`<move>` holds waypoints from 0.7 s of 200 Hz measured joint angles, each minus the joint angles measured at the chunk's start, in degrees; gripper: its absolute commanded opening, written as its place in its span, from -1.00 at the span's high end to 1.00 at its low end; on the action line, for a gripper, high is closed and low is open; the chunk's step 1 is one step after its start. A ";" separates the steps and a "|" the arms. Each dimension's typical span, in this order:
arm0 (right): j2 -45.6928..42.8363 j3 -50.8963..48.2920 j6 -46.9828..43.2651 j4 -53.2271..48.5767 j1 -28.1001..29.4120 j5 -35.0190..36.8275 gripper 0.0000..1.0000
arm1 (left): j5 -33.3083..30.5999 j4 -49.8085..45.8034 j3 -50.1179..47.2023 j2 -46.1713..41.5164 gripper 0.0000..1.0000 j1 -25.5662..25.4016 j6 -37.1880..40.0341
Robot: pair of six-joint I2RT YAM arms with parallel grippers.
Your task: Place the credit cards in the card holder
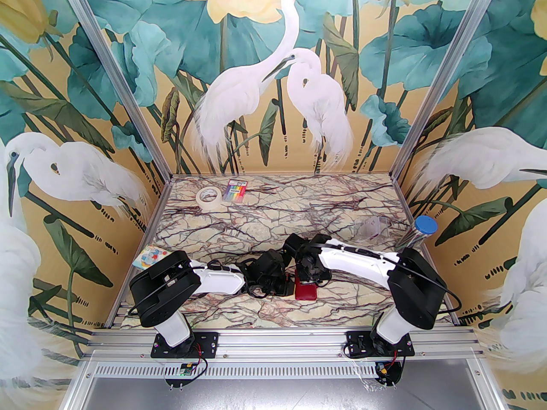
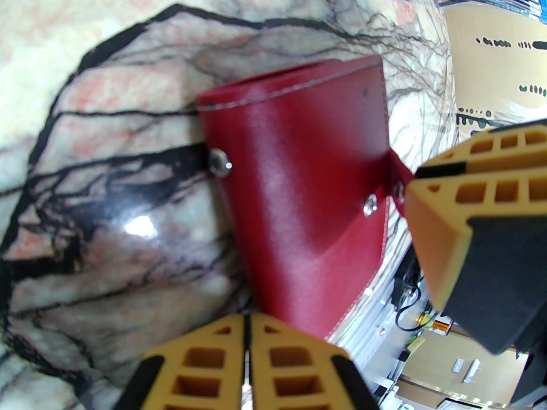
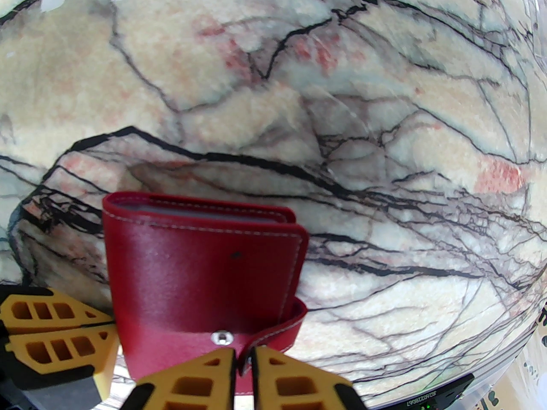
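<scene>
Lying folded on the marble bench [image 1: 256, 224], the card holder [image 1: 306, 292] is in the lower middle of the top view, near the arms' bases. In the right wrist view it sits at the lower left. Pale grey layers [image 3: 192, 209] show inside its upper edge, and I cannot tell if they are cards or sleeves.

The snap tab [image 3: 277, 335] hangs loose from the holder's right side and curls down to the bottom of that frame. There the right gripper [image 3: 242, 370] has its fingers almost together with the strap between them, so it is pinching the tab. The metal stud [image 3: 221, 337] on the cover is bare, so the tab is not fastened.

The left gripper [image 2: 247, 357] is pressed together with nothing inside, just at the holder's near edge.

The step seems to be work on the tab, either fastening it or lifting the cover; which one I cannot say. To do it well, the pinch should stay near the tab's end and follow the curve of the strap slowly. A sideways pull would probably drag the light holder over the smooth bench, so the left gripper should brace the body. For fastening, the tab must come straight over the stud before pressing.

A tape roll [image 1: 208, 195] and a striped packet [image 1: 237, 190] lie side by side at the upper left of the bench.
</scene>
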 measured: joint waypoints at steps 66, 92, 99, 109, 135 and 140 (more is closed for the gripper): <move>0.59 0.11 -0.02 -0.68 0.00 0.22 0.88 | 0.00 -0.02 0.00 0.00 0.83 0.00 0.00; 0.59 0.42 0.02 -0.85 0.00 0.37 1.00 | 0.00 0.00 0.00 0.00 0.83 0.00 0.00; 0.59 0.52 -0.07 -0.87 0.00 0.37 1.00 | 0.00 0.00 0.00 0.00 0.83 0.00 0.00; 0.59 0.61 -0.02 -0.81 0.00 0.39 1.00 | 0.00 0.00 0.00 0.00 0.83 0.00 0.00; 0.39 0.61 -0.02 -0.79 0.02 0.37 1.00 | 0.00 0.00 0.00 0.00 0.83 0.00 0.00; 0.26 0.61 -0.02 -0.79 0.02 0.37 1.00 | 0.00 0.00 0.00 0.00 0.83 0.00 0.00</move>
